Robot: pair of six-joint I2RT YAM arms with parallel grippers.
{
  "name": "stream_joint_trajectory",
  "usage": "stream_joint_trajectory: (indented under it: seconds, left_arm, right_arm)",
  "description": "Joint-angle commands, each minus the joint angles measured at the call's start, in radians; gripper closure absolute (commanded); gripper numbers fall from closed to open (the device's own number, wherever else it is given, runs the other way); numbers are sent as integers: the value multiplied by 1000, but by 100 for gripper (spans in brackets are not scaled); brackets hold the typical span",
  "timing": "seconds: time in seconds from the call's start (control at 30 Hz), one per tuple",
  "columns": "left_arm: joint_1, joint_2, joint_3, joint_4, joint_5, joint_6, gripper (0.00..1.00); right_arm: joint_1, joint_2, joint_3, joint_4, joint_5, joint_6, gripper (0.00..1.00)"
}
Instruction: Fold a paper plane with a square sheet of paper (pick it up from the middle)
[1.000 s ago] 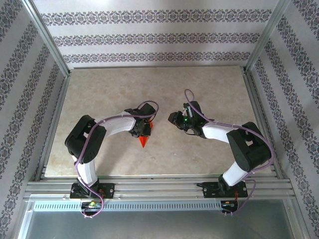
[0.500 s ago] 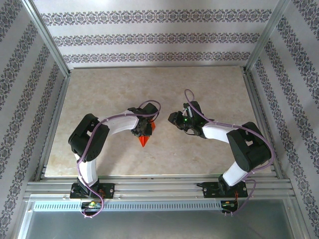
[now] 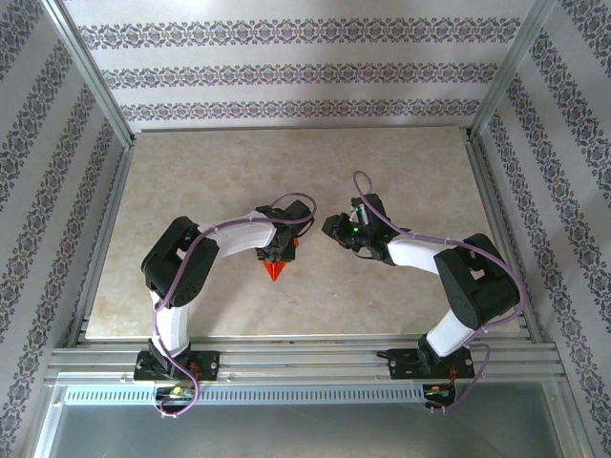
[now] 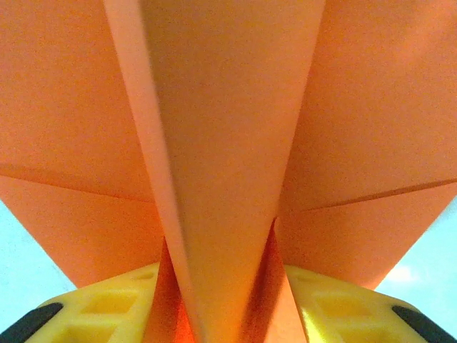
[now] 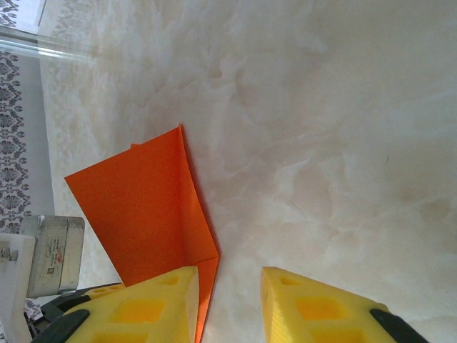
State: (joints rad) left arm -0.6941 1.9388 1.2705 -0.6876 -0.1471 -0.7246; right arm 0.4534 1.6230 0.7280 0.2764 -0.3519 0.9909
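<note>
One orange paper plane (image 3: 275, 271) sits near the middle of the tabletop (image 3: 191, 191), nose toward the near edge; we see its keel between the left fingers (image 4: 114, 309) but cannot tell whether they clamp it. The right fingers (image 5: 321, 309) stand narrowly apart, empty, just beside it.

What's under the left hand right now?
The orange paper: its pointed tip sticks out on the table, aimed at the near edge. From above, the left hand hides the rest.
</note>
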Motion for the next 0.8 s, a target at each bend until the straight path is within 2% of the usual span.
stream_joint_trajectory:
  seconds: [0.0,0.17,0.5,0.77]
  left_arm:
    - [-12,65,-18,-46,3,-27,60]
    - [-12,24,-13,-41,4,-25,65]
    - [-10,-94,1,-47,-11,-17,63]
    - [-5,-57,-14,-35,4,-19,70]
  right_arm:
    - [-9,-3,-9,0,15,-15,70]
    - [-9,-3,-7,1,11,-15,70]
    - [-9,0,-7,3,13,-14,71]
    - [-9,3,-9,4,11,-11,71]
